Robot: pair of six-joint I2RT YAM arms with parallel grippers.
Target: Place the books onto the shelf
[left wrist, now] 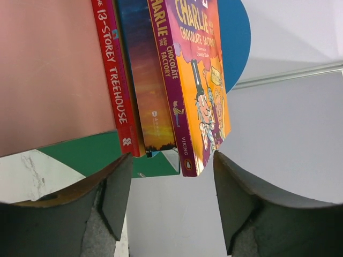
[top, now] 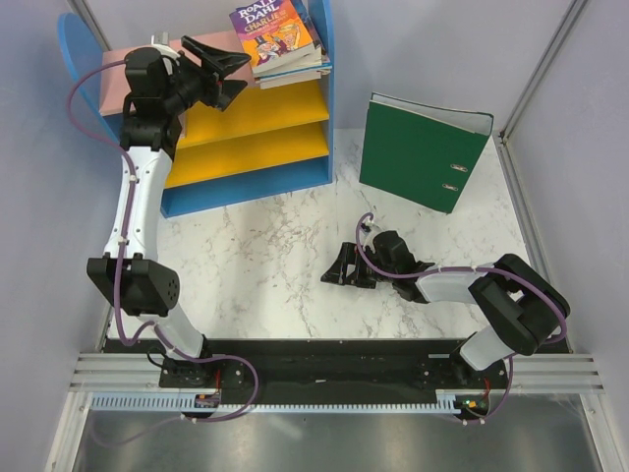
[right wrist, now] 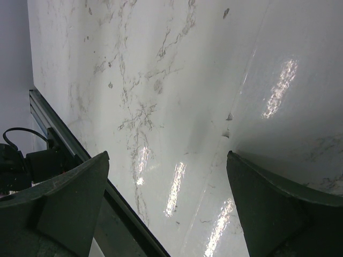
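The books (top: 278, 39) lie stacked flat on the right end of the shelf's (top: 248, 189) pink top board, with the purple-yellow Charlie on top. My left gripper (top: 246, 74) hangs open at the stack's left end. In the left wrist view the red Treehouse spine (left wrist: 115, 91), a dark blue book (left wrist: 147, 91) and the Charlie book (left wrist: 195, 80) end just beyond my left gripper (left wrist: 171, 176), with nothing between the fingers (left wrist: 115, 187). My right gripper (top: 330, 272) rests low over the marble table, open and holding nothing (right wrist: 166, 160).
A big green binder (top: 423, 147) stands at the back right of the table (top: 265, 256). The shelf's two yellow boards (top: 265, 113) are bare. Grey walls close in the left, back and right sides.
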